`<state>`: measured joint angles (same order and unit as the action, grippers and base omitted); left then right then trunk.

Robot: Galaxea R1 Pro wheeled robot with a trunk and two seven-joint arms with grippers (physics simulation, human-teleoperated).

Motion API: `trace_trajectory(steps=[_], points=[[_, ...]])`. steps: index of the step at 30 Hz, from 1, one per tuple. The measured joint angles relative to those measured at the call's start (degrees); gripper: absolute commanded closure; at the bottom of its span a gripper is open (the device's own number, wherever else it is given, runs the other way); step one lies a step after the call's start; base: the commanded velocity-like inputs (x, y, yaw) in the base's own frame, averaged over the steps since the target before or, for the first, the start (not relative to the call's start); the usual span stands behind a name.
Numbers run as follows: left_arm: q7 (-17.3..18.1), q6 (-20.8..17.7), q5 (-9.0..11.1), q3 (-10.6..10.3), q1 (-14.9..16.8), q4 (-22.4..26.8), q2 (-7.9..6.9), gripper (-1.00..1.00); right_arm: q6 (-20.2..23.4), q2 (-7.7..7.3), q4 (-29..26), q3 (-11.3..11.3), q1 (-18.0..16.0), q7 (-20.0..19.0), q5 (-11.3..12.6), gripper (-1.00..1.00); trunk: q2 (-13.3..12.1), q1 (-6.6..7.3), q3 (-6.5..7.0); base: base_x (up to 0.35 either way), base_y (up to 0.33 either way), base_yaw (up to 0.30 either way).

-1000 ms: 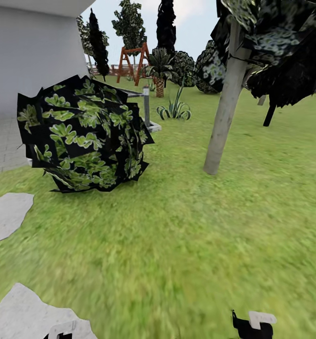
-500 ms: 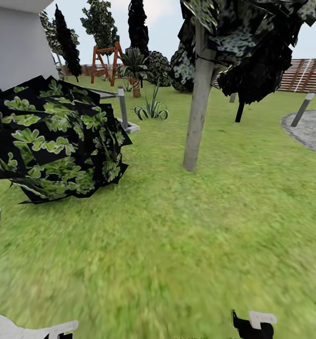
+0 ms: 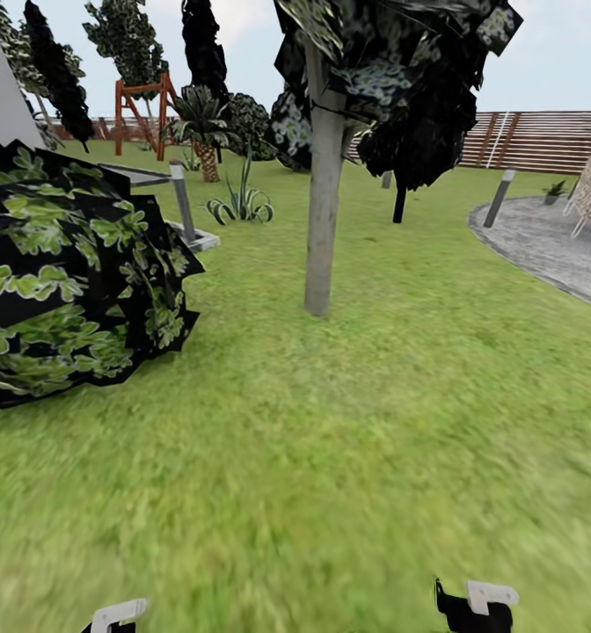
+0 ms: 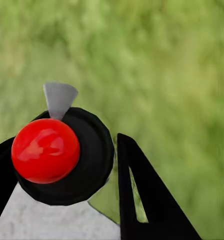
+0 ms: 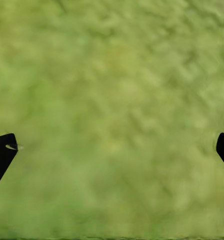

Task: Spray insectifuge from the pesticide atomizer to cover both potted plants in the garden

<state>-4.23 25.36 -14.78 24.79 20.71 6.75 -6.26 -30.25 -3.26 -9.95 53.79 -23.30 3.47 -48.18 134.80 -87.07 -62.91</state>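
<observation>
Clamped between the left gripper [image 4: 87, 200] fingers is the pesticide atomizer [image 4: 62, 155]; the right gripper [image 5: 112, 150] hangs spread and empty. Beyond the tree trunk [image 3: 322, 211], right of it, lies round paving [image 3: 550, 246]. Grass blur suggests motion; jolts could loosen the bottle.

Your robot's right gripper [image 3: 473, 607] was black w/ a small white block on top. The left gripper [image 3: 111, 617] had a white piece too, w/ a bit of black under it. Up close, your left fingers [image 4: 149, 200] were flat black triangles w/ a thin slit cut in. Your right fingertips [image 5: 2, 155] were plain black, dull points.
</observation>
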Motion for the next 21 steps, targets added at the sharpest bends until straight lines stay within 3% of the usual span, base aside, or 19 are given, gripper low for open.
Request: trace_trajectory(steps=[13, 21], points=[[0.01, 0.0, -0.07, 0.01, 0.0, 0.0, -0.06, 1.0, 0.02, 0.02, 0.0, 0.0, 0.04, 0.02, 0.0, -1.0, 0.0, 0.0, 0.42, 0.0, 0.0, -0.3], [0.04, -0.07, -0.16, -0.04, -0.01, 0.0, 0.03, 1.0, 0.02, 0.05, -0.01, 0.0, 0.0, 0.03, 0.0, -1.0, 0.0, 0.02, 0.71, 0.156, -0.197, -0.3]])
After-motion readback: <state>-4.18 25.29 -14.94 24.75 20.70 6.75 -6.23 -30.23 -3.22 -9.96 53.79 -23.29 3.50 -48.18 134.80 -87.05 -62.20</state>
